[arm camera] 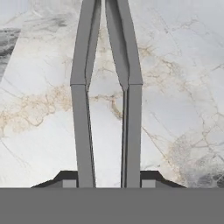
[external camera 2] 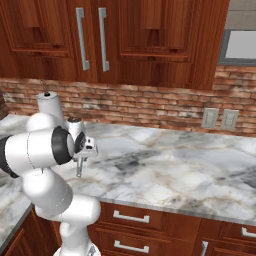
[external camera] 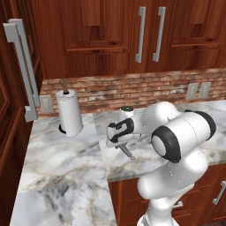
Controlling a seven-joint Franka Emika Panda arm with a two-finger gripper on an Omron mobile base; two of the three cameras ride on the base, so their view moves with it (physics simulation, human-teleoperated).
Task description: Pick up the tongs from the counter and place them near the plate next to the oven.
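The tongs (arm camera: pixel 106 87) run straight out from the tool (arm camera: pixel 106 181) in the hand view, their two narrow arms pinched between the dark finger tips (arm camera: pixel 68 180), so the tool is clenched on them. In the left base view the tongs (external camera: pixel 126 150) slant down from the tool (external camera: pixel 118 140) toward the marble tabletop (external camera: pixel 62 167). They are near its front edge, not far from the inner corner where the paper-towel roll (external camera: pixel 69 112) stands. Whether their far tip touches the marble or hangs just clear, I cannot tell.

As I judge it, the grasp is made, though whether the lift has begun I cannot tell. The carry to the plate by the oven and the setting down are left.
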